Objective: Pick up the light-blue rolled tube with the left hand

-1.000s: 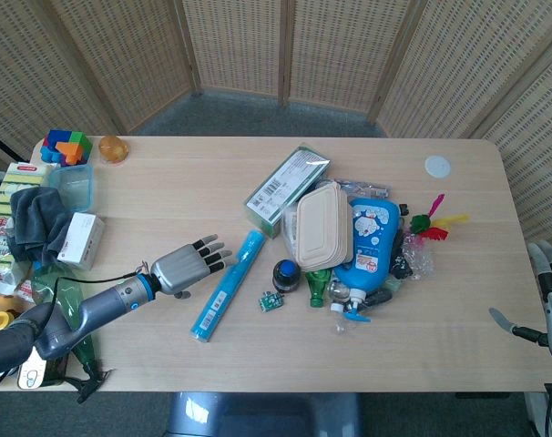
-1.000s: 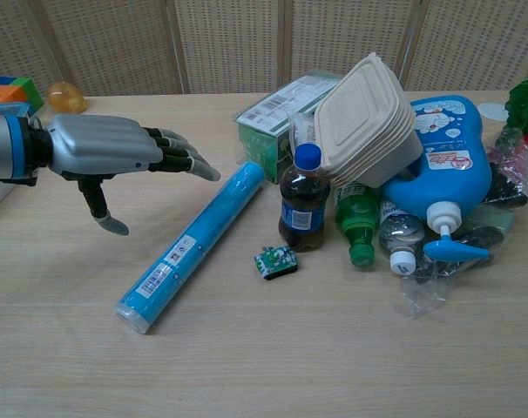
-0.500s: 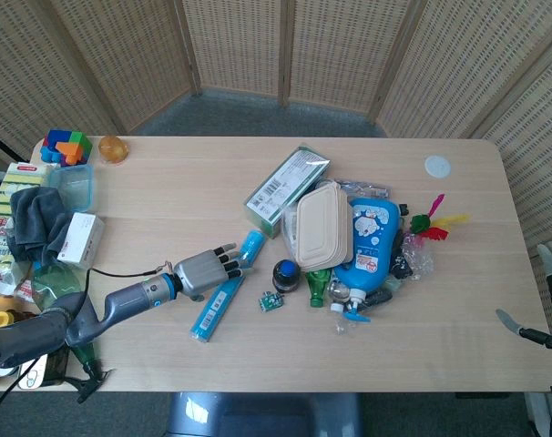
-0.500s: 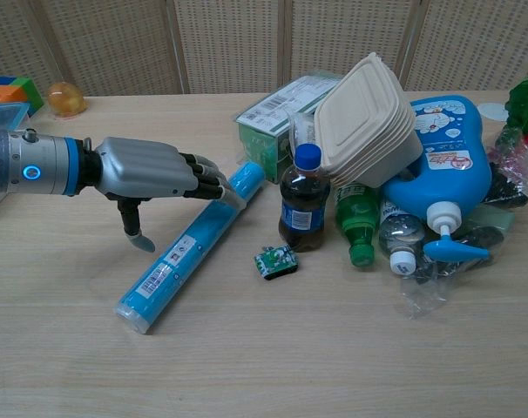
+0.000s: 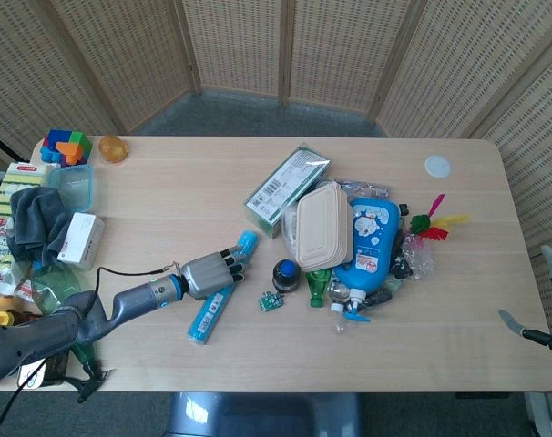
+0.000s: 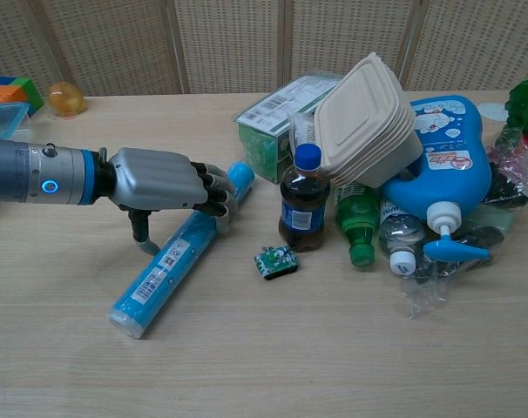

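Observation:
The light-blue rolled tube (image 6: 164, 270) lies slanted on the wooden table, its far end (image 6: 240, 177) next to the dark soda bottle (image 6: 301, 202). My left hand (image 6: 159, 178) lies across the tube's upper part, fingers curled over it and the thumb (image 6: 143, 239) down along its near side. The head view shows the same: the left hand (image 5: 210, 271) covers the middle of the tube (image 5: 206, 317). The tube still rests on the table. My right hand (image 5: 531, 333) shows only partly at the right edge, off the table.
Right of the tube are a small green circuit board (image 6: 276, 261), a green box (image 6: 277, 113), stacked beige clamshell containers (image 6: 368, 117), green bottles and a big blue bottle (image 6: 447, 165). A white box (image 5: 80, 238) and grey cloth (image 5: 35, 223) crowd the table's left edge.
My left hand moved right onto the tube and its fingers curled over it. The tube shifted slightly, its far end swinging left.

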Controlling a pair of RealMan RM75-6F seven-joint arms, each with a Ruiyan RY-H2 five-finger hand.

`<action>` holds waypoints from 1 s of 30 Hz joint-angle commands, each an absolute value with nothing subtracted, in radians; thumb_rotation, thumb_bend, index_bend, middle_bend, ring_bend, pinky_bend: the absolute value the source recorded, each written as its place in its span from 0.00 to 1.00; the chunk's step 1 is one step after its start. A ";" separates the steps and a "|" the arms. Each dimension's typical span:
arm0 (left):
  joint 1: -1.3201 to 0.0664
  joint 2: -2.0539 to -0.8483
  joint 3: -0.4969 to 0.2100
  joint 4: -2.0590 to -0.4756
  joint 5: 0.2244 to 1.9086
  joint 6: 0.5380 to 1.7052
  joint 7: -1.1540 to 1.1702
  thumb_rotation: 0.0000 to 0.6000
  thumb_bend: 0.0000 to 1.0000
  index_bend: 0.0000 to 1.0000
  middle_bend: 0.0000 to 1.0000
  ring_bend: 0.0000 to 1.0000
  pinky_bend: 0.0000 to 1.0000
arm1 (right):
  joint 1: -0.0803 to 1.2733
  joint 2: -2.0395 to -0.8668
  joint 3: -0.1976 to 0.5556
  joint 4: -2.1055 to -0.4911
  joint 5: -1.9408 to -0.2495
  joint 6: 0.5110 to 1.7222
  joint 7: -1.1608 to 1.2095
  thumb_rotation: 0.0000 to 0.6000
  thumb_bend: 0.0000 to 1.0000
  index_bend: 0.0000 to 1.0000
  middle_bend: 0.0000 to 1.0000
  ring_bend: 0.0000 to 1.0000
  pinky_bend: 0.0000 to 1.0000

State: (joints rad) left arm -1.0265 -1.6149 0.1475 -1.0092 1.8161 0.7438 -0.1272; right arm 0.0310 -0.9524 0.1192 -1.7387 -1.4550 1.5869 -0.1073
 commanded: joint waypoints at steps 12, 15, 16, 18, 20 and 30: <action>-1.013 -1.646 0.156 -0.978 1.778 0.749 -0.051 1.00 0.26 0.38 0.27 0.00 0.00 | 0.021 -0.945 0.118 -1.741 -1.457 1.593 -0.094 0.65 0.15 0.00 0.00 0.00 0.00; -1.005 -1.650 0.150 -0.977 1.768 0.763 -0.039 1.00 0.27 0.44 0.33 0.01 0.00 | 0.022 -0.946 0.118 -1.740 -1.458 1.590 -0.090 0.65 0.14 0.00 0.00 0.00 0.00; -1.005 -1.650 0.149 -0.977 1.766 0.764 -0.036 1.00 0.28 0.46 0.34 0.03 0.00 | 0.022 -0.946 0.118 -1.740 -1.459 1.590 -0.089 0.65 0.14 0.00 0.00 0.00 0.00; -1.001 -1.652 0.146 -0.976 1.760 0.770 -0.027 1.00 0.29 0.49 0.38 0.12 0.00 | 0.022 -0.946 0.119 -1.740 -1.460 1.590 -0.087 0.65 0.15 0.00 0.00 0.00 0.00; -0.999 -1.653 0.145 -0.976 1.754 0.772 -0.024 1.00 0.30 0.51 0.39 0.16 0.00 | 0.022 -0.946 0.120 -1.739 -1.460 1.590 -0.084 0.65 0.15 0.00 0.00 0.00 0.00; -0.991 -1.661 0.150 -0.971 1.735 0.764 -0.014 1.00 0.37 0.61 0.47 0.34 0.15 | 0.025 -0.947 0.122 -1.737 -1.463 1.585 -0.073 0.65 0.15 0.00 0.00 0.00 0.00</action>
State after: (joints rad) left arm -0.9920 -1.6611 0.1506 -0.9710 1.7363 0.7630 -0.0149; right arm 0.0247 -0.9473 0.1217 -1.7369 -1.4627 1.5854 -0.0729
